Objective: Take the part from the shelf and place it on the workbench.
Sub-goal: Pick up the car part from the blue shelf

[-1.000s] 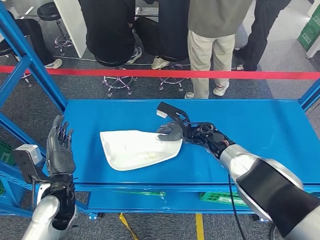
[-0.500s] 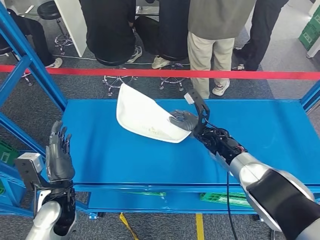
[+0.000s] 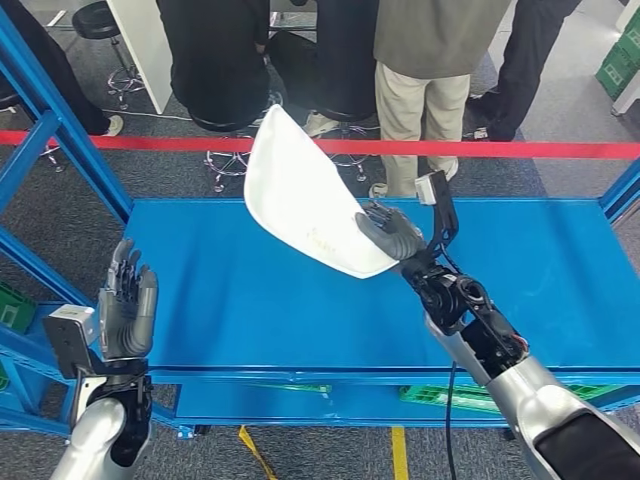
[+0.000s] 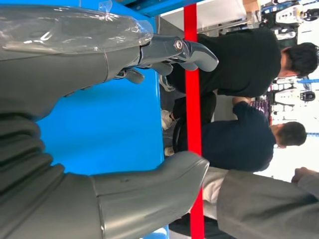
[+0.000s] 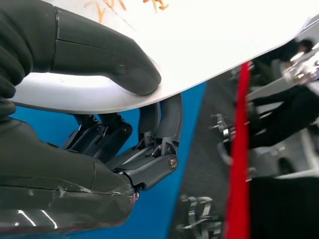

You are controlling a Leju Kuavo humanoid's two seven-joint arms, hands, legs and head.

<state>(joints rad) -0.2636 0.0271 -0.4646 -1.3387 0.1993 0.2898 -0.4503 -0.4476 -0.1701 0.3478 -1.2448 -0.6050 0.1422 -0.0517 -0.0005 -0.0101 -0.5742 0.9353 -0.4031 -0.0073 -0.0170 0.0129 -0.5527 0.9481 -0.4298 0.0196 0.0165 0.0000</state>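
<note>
White part is up in the air above the blue shelf, tilted, far edge raised toward the red tape, near edge lower, not touching the shelf surface. My right hand holds it at the lower corner nearest my arm: thumb pressed on the top face, dark fingers curled under the edge, w/ orange marks on the part just past the thumb. Can't read them.

My left hand is off the shelf's left end, well apart from the part, palm up-ish, fingers spread and holding nothing; wrist view shows the thumb and fingers apart w/ blue shelf between.

Blue frame beams run diagonally at the shelf's left end. Beyond the tape, on the far side of the shelf, people stand and sit, stools on grey floor. Green crates sit below the shelf's front edge.
</note>
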